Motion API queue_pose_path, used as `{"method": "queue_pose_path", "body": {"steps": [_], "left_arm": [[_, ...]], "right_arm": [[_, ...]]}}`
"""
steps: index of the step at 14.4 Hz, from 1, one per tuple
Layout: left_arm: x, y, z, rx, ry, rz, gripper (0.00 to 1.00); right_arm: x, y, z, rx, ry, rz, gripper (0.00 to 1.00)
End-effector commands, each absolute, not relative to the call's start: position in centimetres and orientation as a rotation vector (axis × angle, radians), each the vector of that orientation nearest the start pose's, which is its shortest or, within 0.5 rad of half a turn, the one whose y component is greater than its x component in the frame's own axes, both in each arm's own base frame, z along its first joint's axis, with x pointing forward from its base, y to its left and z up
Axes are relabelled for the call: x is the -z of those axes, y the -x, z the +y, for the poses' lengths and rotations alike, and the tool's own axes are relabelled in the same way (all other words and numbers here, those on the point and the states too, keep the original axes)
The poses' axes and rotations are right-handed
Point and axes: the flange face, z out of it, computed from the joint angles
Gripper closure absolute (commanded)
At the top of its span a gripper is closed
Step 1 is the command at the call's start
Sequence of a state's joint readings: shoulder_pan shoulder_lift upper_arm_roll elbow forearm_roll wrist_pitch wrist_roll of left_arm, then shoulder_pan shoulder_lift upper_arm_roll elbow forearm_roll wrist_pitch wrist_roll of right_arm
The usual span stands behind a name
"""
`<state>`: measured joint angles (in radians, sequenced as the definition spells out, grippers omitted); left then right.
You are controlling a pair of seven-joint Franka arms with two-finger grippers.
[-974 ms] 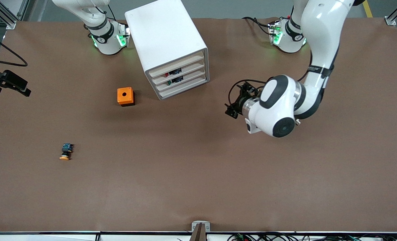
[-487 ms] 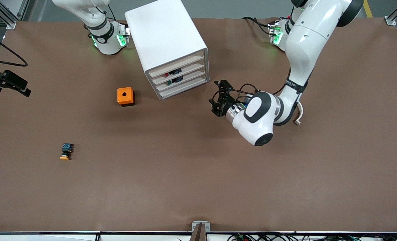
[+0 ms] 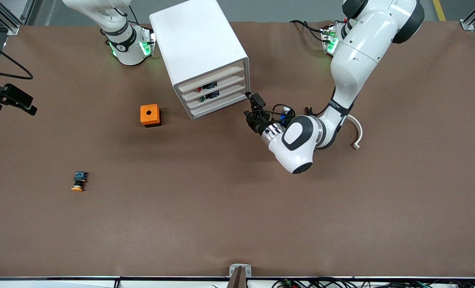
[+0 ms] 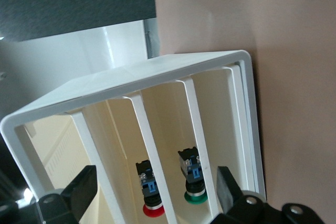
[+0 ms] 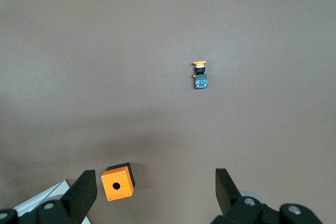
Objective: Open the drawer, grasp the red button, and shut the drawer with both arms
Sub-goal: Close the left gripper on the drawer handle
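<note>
The white cabinet stands near the arms' bases with all four drawers shut. The second drawer holds the red-capped button. In the left wrist view the button shows through that drawer's front. My left gripper is open and empty. It faces the drawer fronts, close to the cabinet's front corner, touching nothing. My right gripper is open and empty, high over the table above the orange box. It is at the left edge of the front view.
An orange cube box with a hole sits beside the cabinet, toward the right arm's end. A yellow-orange-capped button lies nearer the front camera. A green-capped button sits in the third drawer. My black right gripper hangs high over the table.
My left arm has swung its gripper across the table toward the cabinet, up to the drawer fronts. The right arm, the box and the yellow-orange-capped button have not moved.
</note>
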<state>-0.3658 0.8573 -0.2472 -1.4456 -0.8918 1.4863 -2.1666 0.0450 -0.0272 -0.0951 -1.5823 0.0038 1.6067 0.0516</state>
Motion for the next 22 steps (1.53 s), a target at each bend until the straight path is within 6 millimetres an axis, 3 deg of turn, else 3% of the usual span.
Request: {"method": "queue_pose_path", "body": {"steps": [1,2,3,10,14,19,22], "left_arm": [[-20.5,-49.0,-44.2,2.167,-1.721,2.438,0.25],[-20.4,-48.1,-45.1,2.192,-1.746,2.424,0.39],[-20.2,-47.7,-45.5,2.199,-1.754,2.419,0.43],[-18.0,-42.8,-49.1,2.257,-1.852,2.425,0.50],[-17.9,-40.0,-50.9,2.271,-1.940,2.415,0.52],[-17.7,-39.2,-51.1,2.287,-1.973,2.396,0.81],[-17.6,-39.3,-51.0,2.287,-1.970,2.395,0.88]], "right_arm": [[-64.0,-54.8,-3.0,0.079,3.116,0.163,0.00],[-64.0,-54.8,-3.0,0.079,3.117,0.163,0.00],[-64.0,-54.8,-3.0,0.079,3.117,0.163,0.00],[-64.0,-54.8,-3.0,0.077,3.117,0.163,0.00],[-64.0,-54.8,-2.9,0.077,3.117,0.160,0.00],[-64.0,-54.8,-2.8,0.076,3.116,0.177,0.00],[-64.1,-54.8,-2.6,0.081,3.112,0.220,0.00]]}}
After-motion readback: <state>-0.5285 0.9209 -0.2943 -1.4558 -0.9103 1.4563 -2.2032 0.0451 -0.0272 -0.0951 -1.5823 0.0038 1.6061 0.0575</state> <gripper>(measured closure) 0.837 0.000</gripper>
